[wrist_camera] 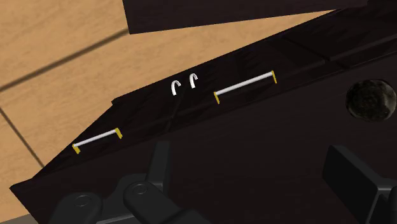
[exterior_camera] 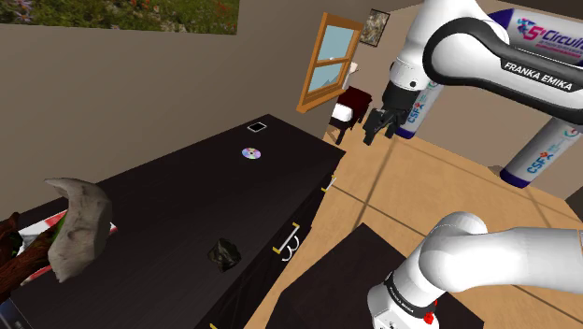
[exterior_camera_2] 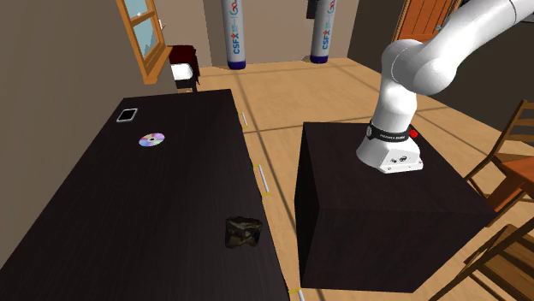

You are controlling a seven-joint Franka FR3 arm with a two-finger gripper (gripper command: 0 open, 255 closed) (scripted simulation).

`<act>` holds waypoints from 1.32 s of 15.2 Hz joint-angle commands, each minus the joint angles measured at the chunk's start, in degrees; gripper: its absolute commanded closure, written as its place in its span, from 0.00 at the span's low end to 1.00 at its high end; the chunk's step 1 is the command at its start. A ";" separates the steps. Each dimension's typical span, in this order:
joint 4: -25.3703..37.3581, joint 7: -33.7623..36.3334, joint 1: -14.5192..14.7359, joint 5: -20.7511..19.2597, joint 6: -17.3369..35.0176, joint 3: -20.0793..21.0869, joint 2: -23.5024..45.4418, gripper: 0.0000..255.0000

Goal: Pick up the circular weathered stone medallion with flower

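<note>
Pincer [exterior_camera: 378, 125]: hangs high in the air off the worktop's front edge, above the wooden floor [exterior_camera: 439, 187]; in the wrist view [wrist_camera: 250, 154] its two black fingers stand wide apart and clasp nothing.
Medallion [exterior_camera: 223, 252]: a small, dark, mottled round piece lying flat on the worktop near its front edge, well below the pincer and well apart from it; in the wrist view [wrist_camera: 369, 100] it sits outside the span of the fingers, out past one finger and touching neither; the second exterior view [exterior_camera_2: 243, 232] shows it alone by the edge.
Worktop [exterior_camera: 177, 215]: a long black cabinet top, lower than the pincer and off to its side.
Drawer fronts: the wrist view looks down on them ahead of the fingers, with white bar handles [wrist_camera: 245, 86] capped in yellow and a pair of small white hooks [wrist_camera: 183, 84].
Disc [exterior_camera: 250, 153]: shiny, flat on the worktop, nearer the pincer than the medallion is.
Card [exterior_camera: 257, 125]: small, dark with a white rim, just past the disc.
Grey rough lump [exterior_camera: 77, 224]: at the worktop's end farthest from the pincer.
Stand [exterior_camera_2: 376, 205]: a black box under the arm's base, beside the worktop.
</note>
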 commanded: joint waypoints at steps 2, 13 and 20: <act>-1.72 0.82 0.46 0.31 1.81 1.01 -0.38 0.00; -16.16 10.76 5.41 2.71 23.31 13.38 1.97 0.00; -20.24 19.39 6.04 1.08 38.39 23.19 10.71 0.00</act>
